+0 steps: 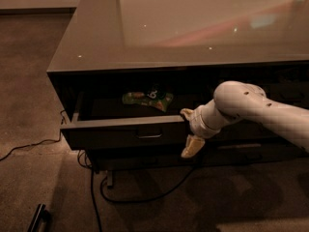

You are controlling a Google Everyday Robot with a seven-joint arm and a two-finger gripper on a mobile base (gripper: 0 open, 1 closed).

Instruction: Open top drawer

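Note:
The top drawer [120,132] of the dark cabinet stands pulled out. Its flat front panel has a small loop handle [148,134] at its centre. A green snack bag [147,99] lies inside. My gripper [189,129] is at the right end of the drawer front, to the right of the handle. Its cream fingers [192,147] are spread apart, one by the panel's top edge and one below it, holding nothing. My white arm [251,108] comes in from the right.
The cabinet has a glossy flat top [193,28]. Slimmer drawers [251,149] sit below and to the right. Black cables [140,197] trail on the carpet under the cabinet. A dark object [38,216] lies on the floor at lower left.

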